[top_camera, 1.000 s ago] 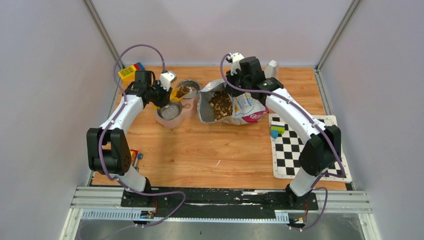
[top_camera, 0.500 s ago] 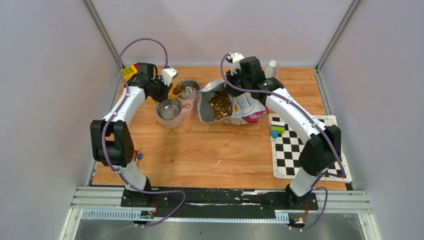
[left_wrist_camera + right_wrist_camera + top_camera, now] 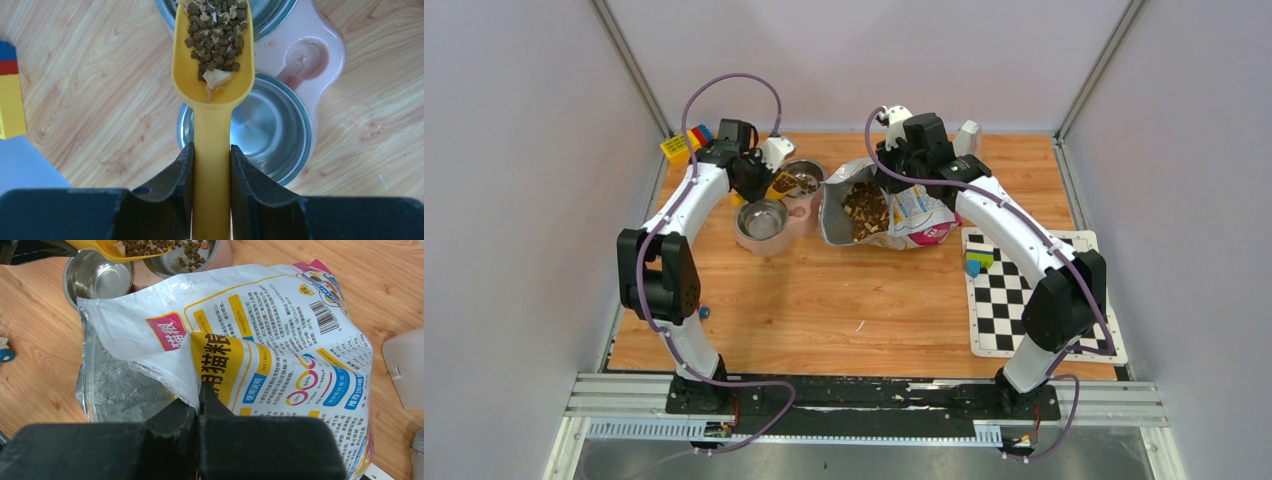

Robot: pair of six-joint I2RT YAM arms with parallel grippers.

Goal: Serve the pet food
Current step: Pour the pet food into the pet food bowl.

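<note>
My left gripper is shut on the handle of the yellow scoop. The scoop holds brown kibble with its tip over the far steel bowl of the pink double bowl. A few kibble pieces lie in that far bowl. The near bowl looks empty. My right gripper is shut on the rim of the yellow-and-white food bag, holding it open. In the top view the bag shows kibble inside.
Coloured toy blocks lie at the back left corner. A checkerboard mat with small blocks lies at the right. A white object stands behind the bag. A small blue thing lies by the left edge.
My left arm has shifted and turned a little, keeping the loaded scoop over the far bowl. The right arm and the bag have not moved.
</note>
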